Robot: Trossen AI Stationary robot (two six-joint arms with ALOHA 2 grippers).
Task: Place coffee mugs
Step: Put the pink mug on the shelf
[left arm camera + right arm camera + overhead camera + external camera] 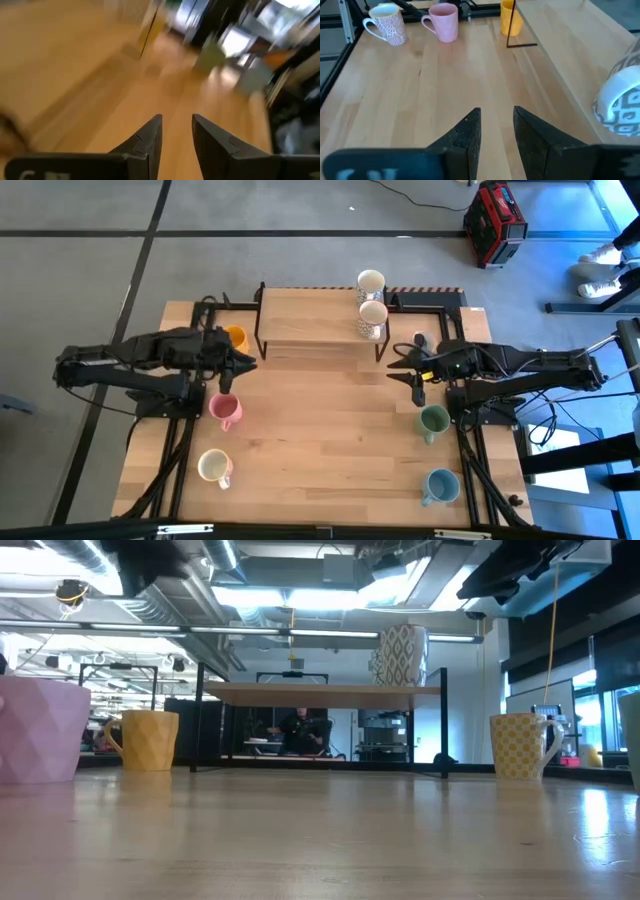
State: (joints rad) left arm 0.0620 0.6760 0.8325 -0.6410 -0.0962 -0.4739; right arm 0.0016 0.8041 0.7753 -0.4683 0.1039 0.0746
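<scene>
Worktop (320, 440): light wood, w/ raised wooden shelf (300, 320) along far edge. L arm reaches in from left side; left hand (245, 363) hangs over worktop nr shelf's left leg, fingers a little apart, empty. R arm mirrors it; right hand (398, 370) by shelf's right leg, fingers slightly apart, empty. Two patterned white mugs (372, 308) on shelf's right end, touching. Orange-yellow mug (236, 337) behind left hand. Pink mug (224, 411), cream mug (214, 467) on left side. Green mug (434, 421), blue mug (441, 485) on right.

Pink mug (224, 410), orange-yellow mug (236, 337), green mug (434, 421), light blue mug (441, 485), white patterned mug (373, 318), pale wood table (330, 440)
</scene>
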